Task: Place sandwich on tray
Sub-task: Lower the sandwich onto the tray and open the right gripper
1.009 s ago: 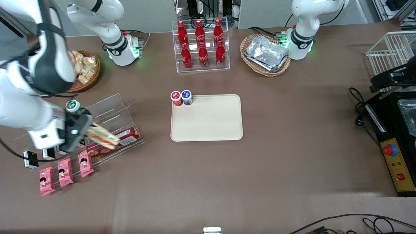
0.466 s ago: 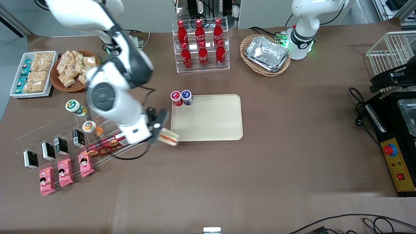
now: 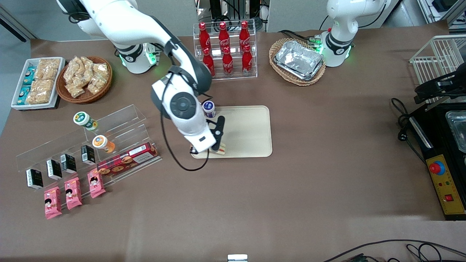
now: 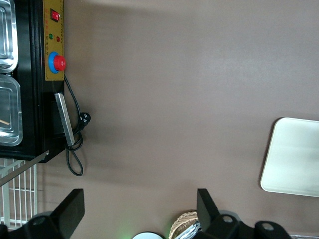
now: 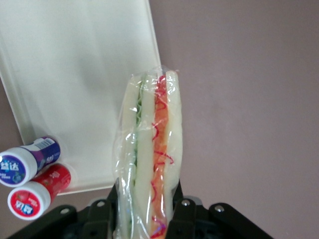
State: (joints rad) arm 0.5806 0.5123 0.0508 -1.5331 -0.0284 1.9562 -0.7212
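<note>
My right gripper (image 3: pixel 218 147) is shut on the sandwich (image 5: pixel 149 149), a clear-wrapped wedge of white bread with red-orange and green filling. It holds it over the near edge of the cream-beige tray (image 3: pixel 247 127), at the corner toward the working arm's end. In the front view only a small pale piece of the sandwich (image 3: pixel 221 150) shows under the black fingers. In the right wrist view the sandwich crosses the tray's rim (image 5: pixel 84 74), partly over the tray and partly over the brown table. A corner of the tray also shows in the left wrist view (image 4: pixel 294 159).
A blue-capped small bottle (image 3: pixel 208 108) stands on the tray's corner farthest from the camera, with a red-capped one (image 5: pixel 35 194) beside it, hidden by the arm in the front view. A clear rack of cola bottles (image 3: pixel 225 51) stands farther back. A clear display shelf (image 3: pixel 91 145) and pink snack packets (image 3: pixel 72 193) lie toward the working arm's end.
The right arm has swung from the display shelf toward the tray, carrying the sandwich with it. The sandwich has gone from over the shelf to over the tray's near edge.
</note>
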